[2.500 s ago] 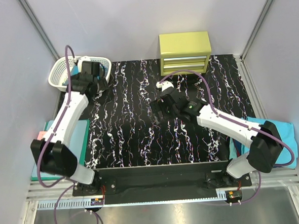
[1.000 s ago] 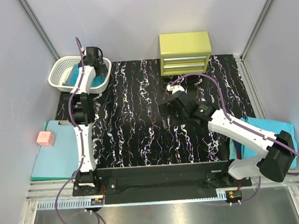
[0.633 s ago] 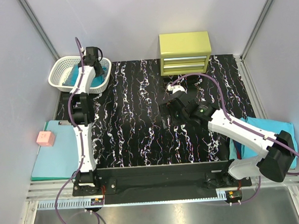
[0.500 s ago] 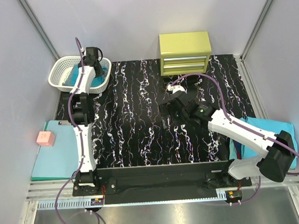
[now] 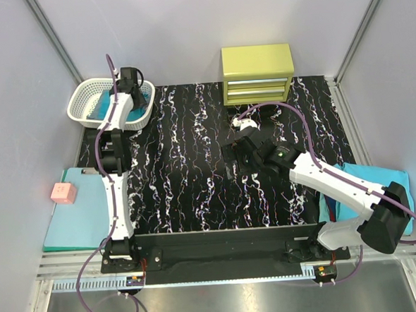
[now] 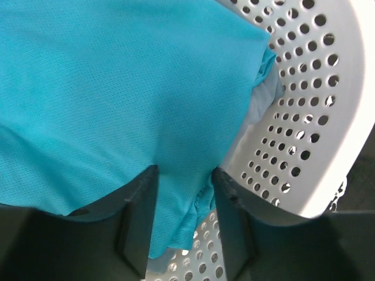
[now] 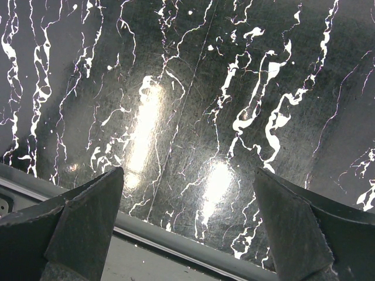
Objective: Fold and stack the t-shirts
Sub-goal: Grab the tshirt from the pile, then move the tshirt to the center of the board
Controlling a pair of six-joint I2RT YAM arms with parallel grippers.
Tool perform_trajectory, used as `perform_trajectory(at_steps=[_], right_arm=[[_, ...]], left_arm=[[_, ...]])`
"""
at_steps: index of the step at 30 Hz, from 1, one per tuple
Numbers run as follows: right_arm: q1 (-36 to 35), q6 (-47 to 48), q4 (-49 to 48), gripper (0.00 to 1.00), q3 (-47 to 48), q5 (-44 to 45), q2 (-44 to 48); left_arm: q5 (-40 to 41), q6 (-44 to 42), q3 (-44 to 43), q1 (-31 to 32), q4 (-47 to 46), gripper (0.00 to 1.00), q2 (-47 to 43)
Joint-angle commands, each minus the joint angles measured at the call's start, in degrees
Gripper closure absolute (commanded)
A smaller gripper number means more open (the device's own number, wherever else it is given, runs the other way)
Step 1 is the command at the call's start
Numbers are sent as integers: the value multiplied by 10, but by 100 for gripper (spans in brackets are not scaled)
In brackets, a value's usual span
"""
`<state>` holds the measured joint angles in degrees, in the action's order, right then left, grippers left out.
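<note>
While the basket (image 5: pixel 78 107) sat at upper left, we saw the left gripper (image 6: pixel 184 182) closing around a fold of the teal shirt (image 6: pixel 117 88) inside it. The right gripper (image 7: pixel 187 178) gaped wide above the table (image 7: pixel 193 82), holding nothing.

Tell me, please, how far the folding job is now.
Done: maybe the teal cloth beside the right arm; I cannot tell if it is folded. In hand: the left gripper straddles a shirt in the basket, grip unclear. Left: spreading it on the mat, folding, stacking; the right gripper hangs open.
</note>
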<state>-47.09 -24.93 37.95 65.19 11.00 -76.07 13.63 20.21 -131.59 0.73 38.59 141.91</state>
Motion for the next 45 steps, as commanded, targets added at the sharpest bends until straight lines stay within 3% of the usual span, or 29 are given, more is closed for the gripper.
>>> perform_trajectory(at_steps=[1,4,8,14,20,34,41,45], right_arm=[[-5,4,-14,0,-6,9,5],[-5,4,-16,0,-9,9,7],[-5,7,-18,0,-9,6,7],[-5,8,-29,0,-7,-7,8],[-5,8,-46,0,2,-18,12],[-5,28,-68,0,-3,2,71],[-5,29,-77,0,-11,17,94],[-4,28,-80,0,-14,19,102]], left_arm=[[-5,-1,6,-3,-21,61,-40],[-1,-3,9,-2,-21,72,-45],[7,4,19,-3,-21,100,-64],[58,6,110,39,-43,100,-189],[94,-5,181,121,-45,100,-319],[192,4,238,263,85,100,-572],[277,101,374,451,144,100,-683],[325,187,387,555,221,100,-703]])
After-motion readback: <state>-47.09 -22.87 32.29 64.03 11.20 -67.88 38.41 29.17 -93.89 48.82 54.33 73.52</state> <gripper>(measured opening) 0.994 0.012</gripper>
